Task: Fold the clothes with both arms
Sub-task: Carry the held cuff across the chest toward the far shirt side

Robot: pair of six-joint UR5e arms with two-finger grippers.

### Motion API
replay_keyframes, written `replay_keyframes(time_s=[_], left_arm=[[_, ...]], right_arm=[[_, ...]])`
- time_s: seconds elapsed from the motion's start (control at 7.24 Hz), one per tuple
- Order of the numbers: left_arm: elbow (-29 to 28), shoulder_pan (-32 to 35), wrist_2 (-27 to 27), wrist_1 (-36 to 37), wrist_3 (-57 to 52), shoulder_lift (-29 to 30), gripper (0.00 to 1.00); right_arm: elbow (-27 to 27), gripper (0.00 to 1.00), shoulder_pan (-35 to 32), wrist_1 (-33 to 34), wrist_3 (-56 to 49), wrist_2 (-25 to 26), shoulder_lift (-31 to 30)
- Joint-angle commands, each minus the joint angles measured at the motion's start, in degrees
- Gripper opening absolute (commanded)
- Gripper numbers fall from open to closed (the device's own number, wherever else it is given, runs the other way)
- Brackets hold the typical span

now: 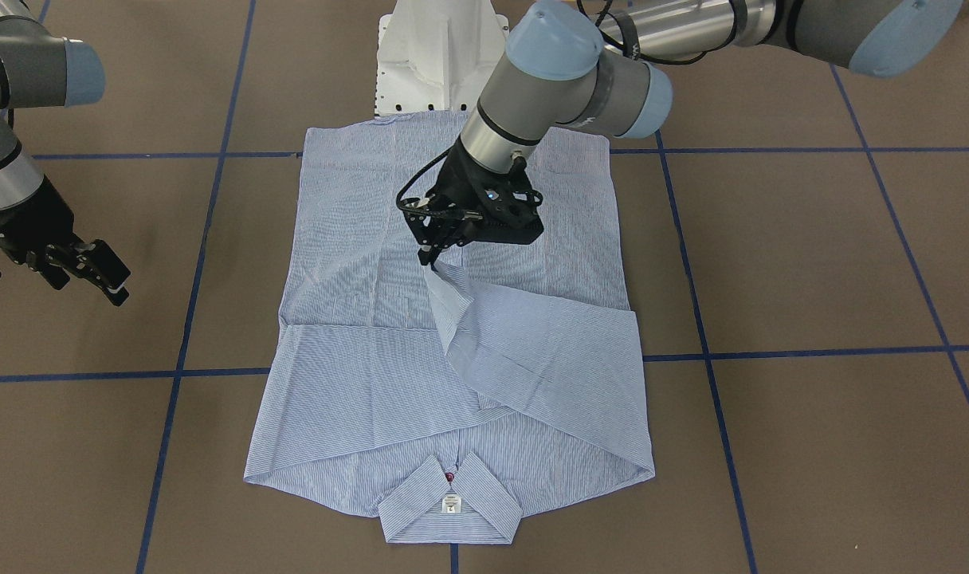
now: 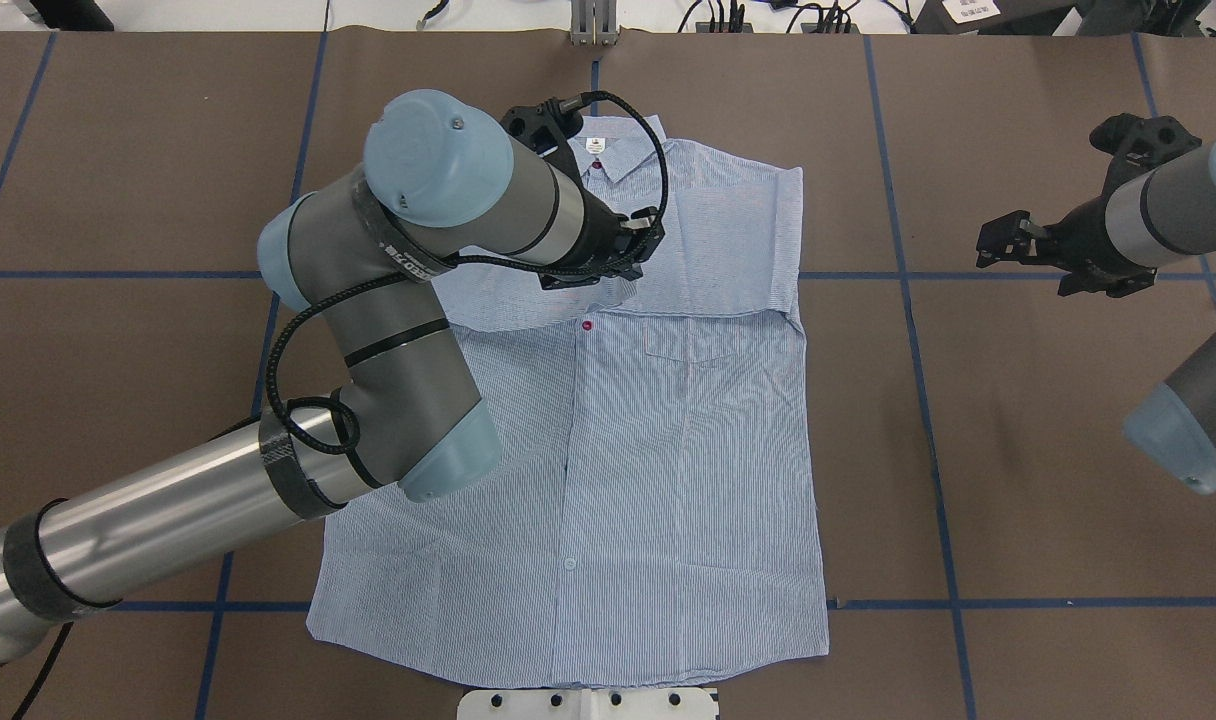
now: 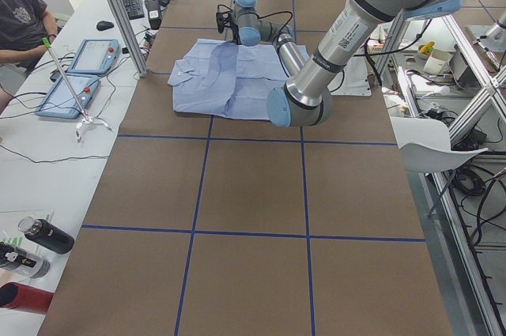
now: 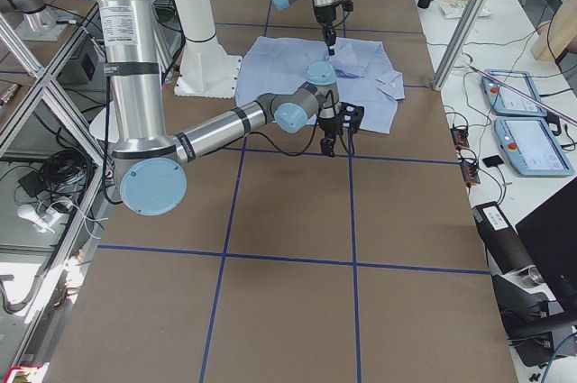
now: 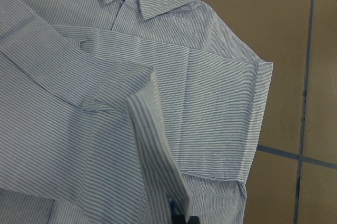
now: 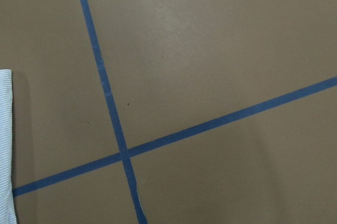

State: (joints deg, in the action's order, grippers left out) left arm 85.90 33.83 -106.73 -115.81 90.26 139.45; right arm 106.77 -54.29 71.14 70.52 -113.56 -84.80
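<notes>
Striped shirt (image 1: pixel 373 375) flat, sleeve (image 1: pixel 548 351) folded inward — left pincer (image 1: pixel 430 257) grasping cuff (image 1: pixel 446 296); right pincer (image 1: pixel 94 271) released

The shirt (image 1: pixel 357 375) is laid flat on the table (image 1: pixel 811 263) at the middle of the front-facing frame, with its collar (image 1: pixel 450 510) toward the lower edge and its hem just before the pedestal (image 1: pixel 429 64) at the top. One sleeve (image 1: pixel 548 359) is laid across the chest from the right; its end is pinched by the left gripper (image 1: pixel 430 257) above the shirt's middle. The right gripper (image 1: pixel 86 279) is held at the left edge, well apart from the shirt.
</notes>
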Motion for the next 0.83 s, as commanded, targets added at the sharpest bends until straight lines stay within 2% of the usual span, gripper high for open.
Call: replay_keyframes(time_s=[0.0, 0.14, 0.28, 0.55, 0.69], left_arm=[[-6.4, -0.7, 3.6, -5.3, 1.7, 2.1, 0.0], [-12.2, -0.7, 4.4, -8.9, 3.5, 5.4, 0.0], [-16.2, -0.9, 4.5, -9.2, 4.4, 8.9, 0.0], [-16.8, -2.8, 6.8, -9.3, 4.5, 9.7, 0.0], [-16.8, -3.9, 6.9, -9.3, 4.5, 10.0, 0.07]], right_arm=[[-0.2, 1.0, 0.0, 0.0, 0.1, 0.7, -0.1], [-0.3, 1.0, 0.0, 0.0, 0.1, 0.7, -0.1], [-0.2, 1.0, -0.1, 0.0, 0.1, 0.7, -0.3], [0.3, 1.0, -0.3, 0.0, 0.1, 0.6, -1.2], [0.3, 1.0, -0.3, 0.0, 0.1, 0.6, -1.2]])
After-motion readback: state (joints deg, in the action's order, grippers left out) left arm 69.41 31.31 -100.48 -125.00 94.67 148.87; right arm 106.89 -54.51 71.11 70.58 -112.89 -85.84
